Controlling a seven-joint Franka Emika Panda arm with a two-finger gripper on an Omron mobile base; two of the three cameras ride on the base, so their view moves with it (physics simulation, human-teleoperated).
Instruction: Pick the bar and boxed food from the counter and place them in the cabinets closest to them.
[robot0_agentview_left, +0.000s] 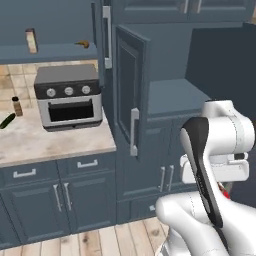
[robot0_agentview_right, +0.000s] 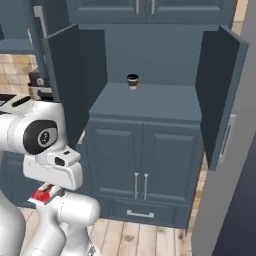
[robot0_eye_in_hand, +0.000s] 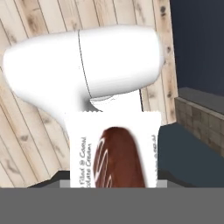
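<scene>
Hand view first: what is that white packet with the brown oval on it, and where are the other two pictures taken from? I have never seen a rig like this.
The machine is a white robot arm on a base that can drive, in a rendered kitchen. The two wide pictures come from cameras on that base, behind the arm to its left and to its right. The third comes from a camera on the hand, looking along the jaws.

The packet is the bar, a wrapped snack that the jaws appear to be shut on. In the base views it is the red sliver under the hand.

On the counter stand a toaster oven, a small brown bottle and something green. The boxed food stands on the shelf above. The open cabinet ahead holds a cup.
</scene>
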